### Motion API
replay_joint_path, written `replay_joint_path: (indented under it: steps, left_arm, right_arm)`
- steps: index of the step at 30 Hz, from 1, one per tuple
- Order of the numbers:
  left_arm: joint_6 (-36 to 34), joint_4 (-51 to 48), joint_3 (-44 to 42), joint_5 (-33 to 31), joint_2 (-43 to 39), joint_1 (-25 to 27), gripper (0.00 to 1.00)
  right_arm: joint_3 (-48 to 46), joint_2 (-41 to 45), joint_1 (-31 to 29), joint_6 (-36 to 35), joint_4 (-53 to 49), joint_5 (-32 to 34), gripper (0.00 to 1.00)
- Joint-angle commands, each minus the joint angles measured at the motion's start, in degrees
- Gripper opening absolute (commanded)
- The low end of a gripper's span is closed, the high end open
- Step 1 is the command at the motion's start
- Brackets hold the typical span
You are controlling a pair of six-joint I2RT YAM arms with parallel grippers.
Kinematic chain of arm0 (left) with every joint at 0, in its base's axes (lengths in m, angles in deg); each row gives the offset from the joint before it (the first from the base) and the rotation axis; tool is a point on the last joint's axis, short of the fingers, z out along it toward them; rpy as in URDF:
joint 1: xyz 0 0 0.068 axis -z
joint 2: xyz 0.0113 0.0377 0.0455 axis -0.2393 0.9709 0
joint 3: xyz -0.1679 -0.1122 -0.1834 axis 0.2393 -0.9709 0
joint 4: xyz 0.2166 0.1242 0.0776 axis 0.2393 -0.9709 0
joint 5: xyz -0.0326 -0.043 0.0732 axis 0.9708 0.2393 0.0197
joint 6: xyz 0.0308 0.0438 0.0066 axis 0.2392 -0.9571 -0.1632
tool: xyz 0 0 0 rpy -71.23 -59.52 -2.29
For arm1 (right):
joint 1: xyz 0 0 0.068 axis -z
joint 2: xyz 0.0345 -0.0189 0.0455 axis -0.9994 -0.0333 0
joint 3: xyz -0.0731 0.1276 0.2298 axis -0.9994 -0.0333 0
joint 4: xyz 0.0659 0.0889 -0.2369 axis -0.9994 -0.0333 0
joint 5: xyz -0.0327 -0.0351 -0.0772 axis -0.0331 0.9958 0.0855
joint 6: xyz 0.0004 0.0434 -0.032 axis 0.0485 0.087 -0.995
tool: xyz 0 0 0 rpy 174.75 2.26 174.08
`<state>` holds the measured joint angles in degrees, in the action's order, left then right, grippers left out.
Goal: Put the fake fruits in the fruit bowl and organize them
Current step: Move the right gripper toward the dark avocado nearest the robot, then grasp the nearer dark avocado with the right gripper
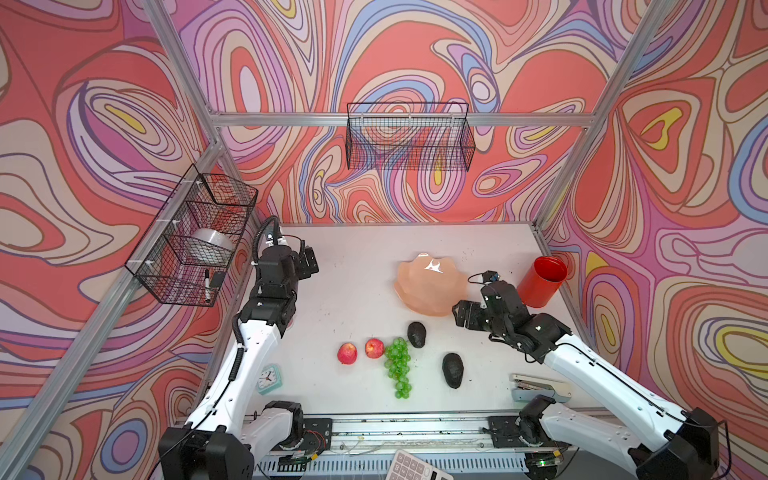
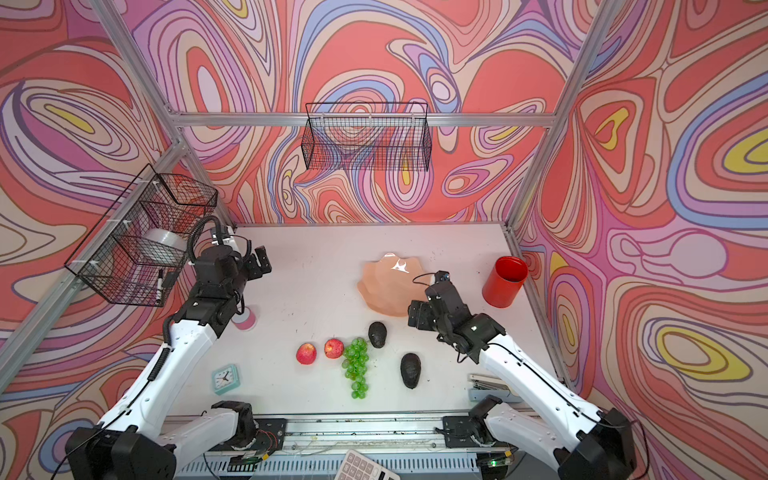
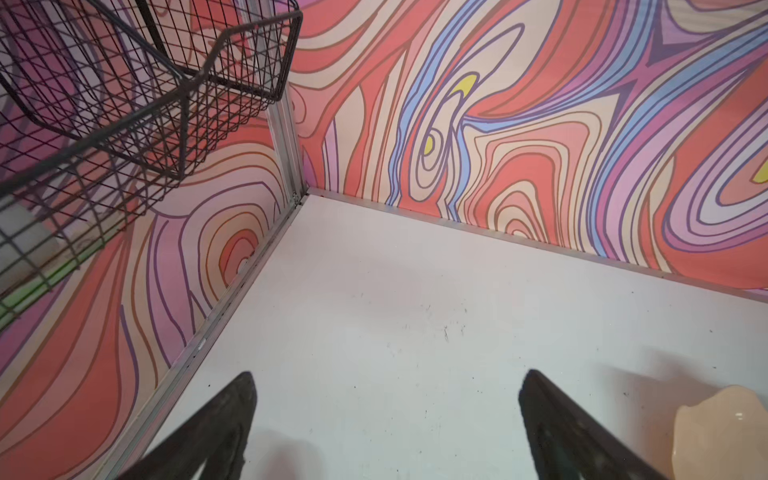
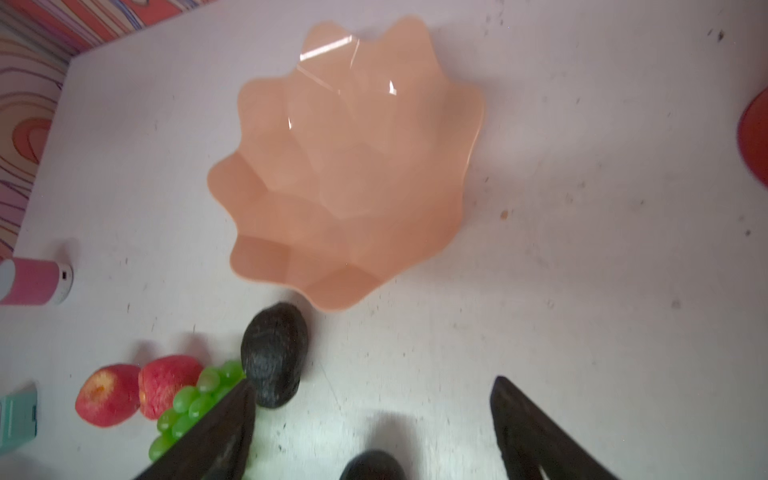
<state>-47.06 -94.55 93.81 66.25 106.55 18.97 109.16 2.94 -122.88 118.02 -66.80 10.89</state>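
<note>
The right gripper [image 4: 372, 380] hovers, jaws wide and empty. The bowl [image 4: 353, 166] lies ahead of it, an avocado [image 4: 274, 353] just beside it. The left gripper [image 3: 386, 374] gapes wide, empty.

Enclosure, three-sided, open at the near edge.
- Back wall [image 1: 407, 54], left wall [image 1: 62, 166], right wall [image 1: 685, 187]: printed all over with swirling marbled bands in coral, pink, lilac, blue, cream and yellow, outlined in brown.
- Frame: aluminium bars; horizontal bar [image 1: 270, 120] across the back wall, slanted posts in both rear corners.
- Tabletop [image 1: 353, 291]: flat, white, matte, scuffed, dotted with dark specks.
- Black wire basket [image 1: 409, 137]: long, hung on the horizontal bar.
- Black wire basket, divided [image 1: 195, 237]: fixed along the left wall's rail.
- Slotted metal rail [image 1: 407, 428]: along the near edge.
- Light: even, with soft shadows.
</note>
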Motion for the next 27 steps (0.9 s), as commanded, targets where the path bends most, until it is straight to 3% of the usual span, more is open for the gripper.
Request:
replay_joint_path:
  steps: [1, 8, 13, 16, 21, 27]
  left_arm:
    - [1.3, -2.6, -0.4, 1.3, -0.6, -0.5, 0.98]
    - [1.3, -2.9, -0.8, 1.3, -1.3, -0.5, 0.98]
    - [1.4, -2.9, -0.8, 1.7, -1.3, -0.4, 0.98]
    - [1.3, -2.9, -0.8, 2.0, -1.1, -0.5, 0.98]
    - [0.7, -3.0, -0.7, 1.5, -1.1, -0.5, 0.98]
    - [0.9, -2.9, -0.8, 1.9, -1.1, -0.5, 0.98]
  right_arm:
    - [-2.5, 1.1, -6.5, 11.7, -9.8, 3.7, 0.90]
    - [-5.9, -7.6, -19.2, 23.1, -6.4, 4.4, 0.90]
    - [-5.8, -15.2, -21.0, 25.7, -2.4, 4.6, 0.88]
    - [-6.3, -17.6, -21.1, 26.2, -0.5, 4.7, 0.83]
    - [-7.3, -19.3, -21.1, 27.2, 0.5, 4.6, 0.64]
    - [-4.2, -18.1, -21.0, 25.4, -4.8, 8.2, 0.52]
